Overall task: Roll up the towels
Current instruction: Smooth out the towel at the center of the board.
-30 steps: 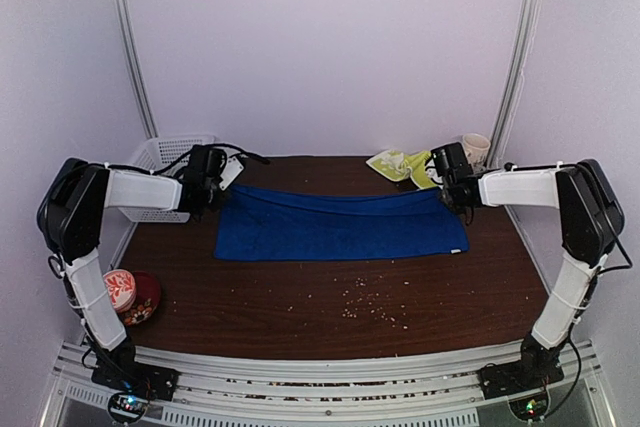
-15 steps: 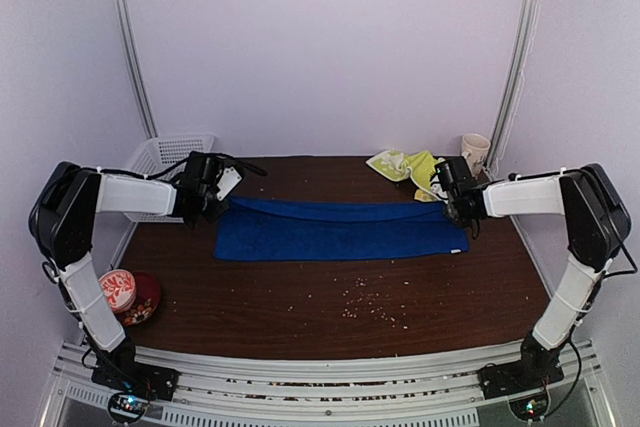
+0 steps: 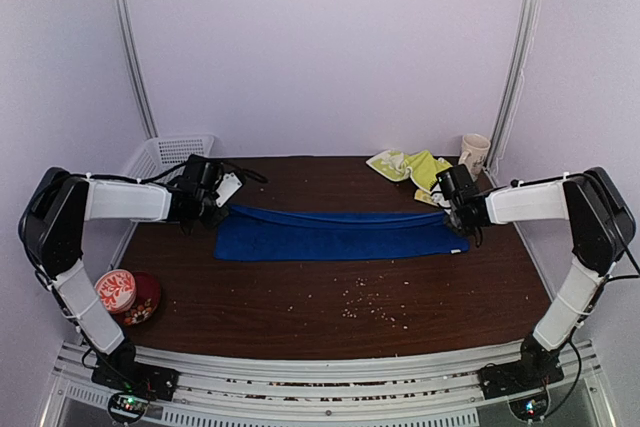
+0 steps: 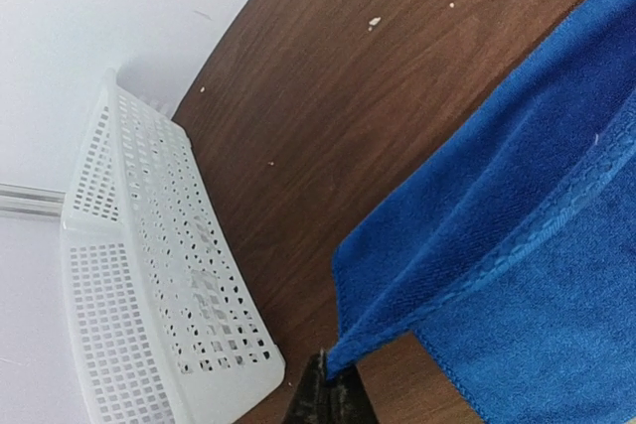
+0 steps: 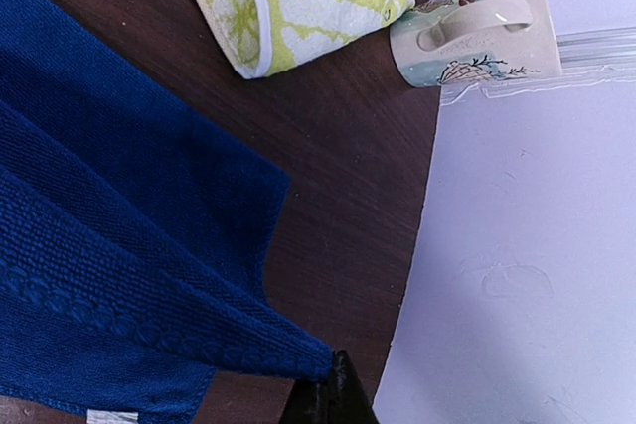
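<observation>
Blue towel (image 3: 335,235) folded lengthwise across the middle of the table (image 3: 250,297), both far corners pinched.
Left gripper (image 4: 328,394) is clamped on the left corner and right gripper (image 5: 330,392) on the right corner. Yellow-green towel (image 3: 408,165) lies crumpled at far right, near the mug (image 3: 475,152). White basket (image 3: 160,153) at far left.

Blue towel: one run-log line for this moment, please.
left gripper: shut on blue towel corner | right gripper: shut on opposite corner | yellow-green towel: untouched
</observation>
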Tool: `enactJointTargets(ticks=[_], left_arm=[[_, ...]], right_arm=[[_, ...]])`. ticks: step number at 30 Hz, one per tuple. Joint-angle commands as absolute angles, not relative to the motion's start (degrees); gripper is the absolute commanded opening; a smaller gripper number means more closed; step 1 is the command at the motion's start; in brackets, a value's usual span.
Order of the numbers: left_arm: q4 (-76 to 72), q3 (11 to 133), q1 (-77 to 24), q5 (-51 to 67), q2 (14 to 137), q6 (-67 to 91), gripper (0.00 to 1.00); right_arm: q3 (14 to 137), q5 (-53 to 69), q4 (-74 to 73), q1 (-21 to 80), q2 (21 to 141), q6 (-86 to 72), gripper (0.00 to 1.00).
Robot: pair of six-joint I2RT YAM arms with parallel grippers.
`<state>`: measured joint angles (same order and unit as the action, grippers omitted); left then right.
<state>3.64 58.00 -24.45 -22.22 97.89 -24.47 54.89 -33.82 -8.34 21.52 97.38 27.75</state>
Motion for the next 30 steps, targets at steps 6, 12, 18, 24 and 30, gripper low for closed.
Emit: enactJointTargets(ticks=[6,12,18,24,30], left_arm=[[2.74,53.95,-25.83,-22.94,95.28,-23.58,0.0],[1.77,51.86,-26.22,-23.71,93.08,-22.55,0.0],[1.65,50.05,-26.49,-23.19,91.73,-22.15,0.0],[1.82,49.12,-27.44,-23.46,90.98,-22.3,0.0],[2.04,48.56,-28.27,-23.99,91.26,-22.66,0.0]], right_arm=[[53.58,-35.76,-10.47,22.58,97.68,24.85,0.0],[51.81,-36.51,-10.98,22.94,95.57,22.83,0.0],[50.15,-36.38,-11.94,24.19,94.38,21.79,0.0],[49.34,-37.4,-13.23,24.85,93.7,20.52,0.0],[48.22,-38.02,-13.54,24.95,92.81,19.86,0.0]])
